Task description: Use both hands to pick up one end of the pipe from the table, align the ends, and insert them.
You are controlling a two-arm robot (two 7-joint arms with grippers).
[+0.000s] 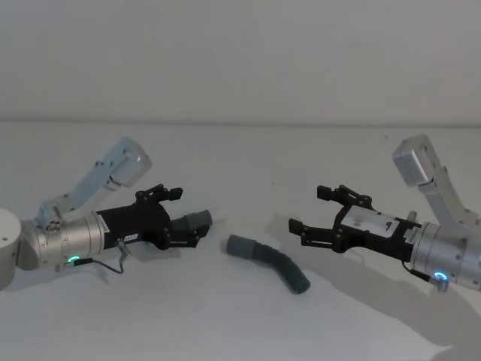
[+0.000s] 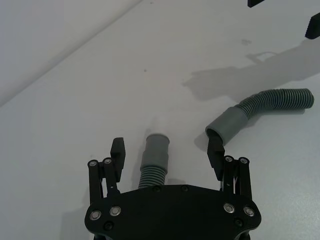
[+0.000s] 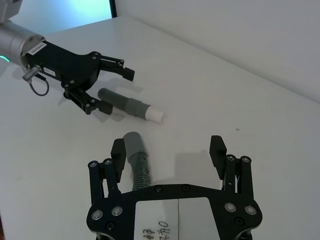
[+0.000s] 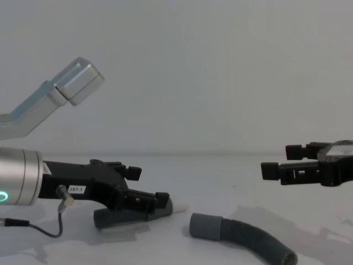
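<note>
The left claw (image 1: 183, 216), wide open and gripping nothing, is straddling the short hose piece (image 1: 200, 219) lying lengthwise on the worktop (image 1: 225, 323). The right claw (image 1: 310, 209), equally open and empty, is hovering above the curved hose piece (image 1: 276, 265).

Two hose pieces lie mid-table (image 1: 240, 154), a gripper at either side.
The shorter hose piece (image 1: 200, 219) lies to the left, between the spread fingers of the left gripper (image 1: 188, 216). The longer curved hose piece (image 1: 274, 262) lies just right of it, near but not touching. The right gripper (image 1: 308, 209) hangs farther right, above the table.
</note>
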